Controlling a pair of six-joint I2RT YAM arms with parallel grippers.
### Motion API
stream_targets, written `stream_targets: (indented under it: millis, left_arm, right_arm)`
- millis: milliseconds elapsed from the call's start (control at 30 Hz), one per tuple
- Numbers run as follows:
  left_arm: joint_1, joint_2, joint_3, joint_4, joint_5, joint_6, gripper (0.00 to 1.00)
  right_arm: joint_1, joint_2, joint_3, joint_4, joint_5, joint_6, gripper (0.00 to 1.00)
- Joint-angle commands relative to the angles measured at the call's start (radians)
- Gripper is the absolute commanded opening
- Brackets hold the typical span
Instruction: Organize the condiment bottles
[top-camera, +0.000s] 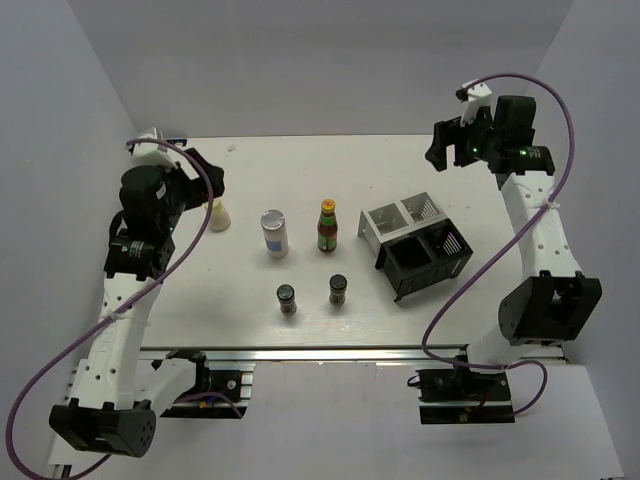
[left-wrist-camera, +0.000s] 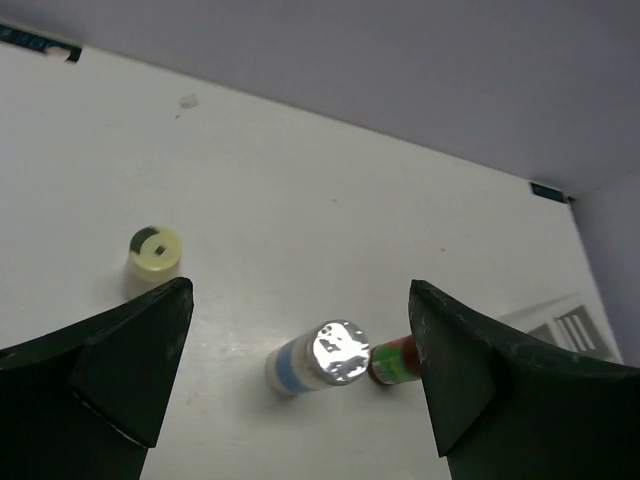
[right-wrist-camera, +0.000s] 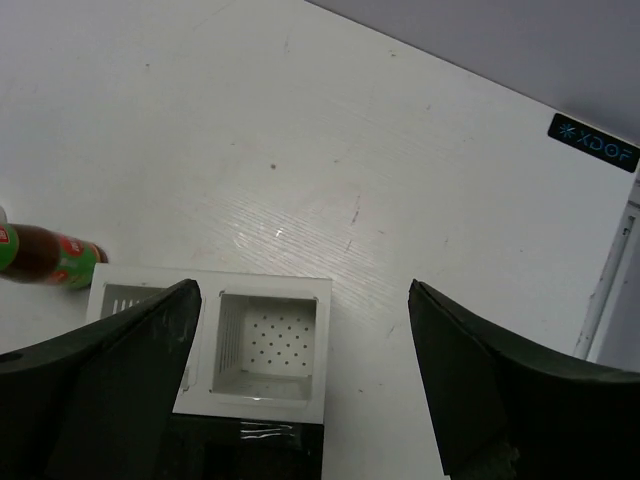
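On the white table stand a cream squat bottle (top-camera: 219, 217) at left, a white silver-lidded shaker (top-camera: 274, 234), a dark yellow-capped sauce bottle (top-camera: 328, 226), and two short dark spice jars (top-camera: 288, 299) (top-camera: 338, 290) nearer the front. My left gripper (top-camera: 207, 182) is open, held above the table beside the cream bottle. In the left wrist view the shaker (left-wrist-camera: 320, 357) lies between the open fingers, the sauce bottle (left-wrist-camera: 393, 361) right of it, the cream bottle (left-wrist-camera: 155, 251) at left. My right gripper (top-camera: 447, 148) is open and empty, high at the back right.
A black-and-silver compartment rack (top-camera: 416, 244) stands right of the bottles; its white perforated compartment (right-wrist-camera: 268, 345) shows below the right gripper, with the sauce bottle (right-wrist-camera: 50, 257) at the left edge. Grey walls close the table at back and sides.
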Motion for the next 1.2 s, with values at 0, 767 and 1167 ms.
stream_targets:
  millis: [0, 767, 1167]
  left_arm:
    - [-0.007, -0.015, 0.099, -0.036, 0.154, 0.017, 0.98]
    - [-0.007, -0.032, -0.011, -0.128, 0.235, -0.026, 0.98]
    - [-0.007, -0.006, -0.059, -0.139, 0.272, -0.027, 0.98]
  right_arm:
    - [-0.005, -0.029, 0.054, -0.023, 0.039, 0.008, 0.89]
    - [0.360, -0.043, -0.116, -0.076, -0.096, -0.204, 0.89]
    - [0.485, 0.106, -0.118, 0.008, -0.030, -0.173, 0.89]
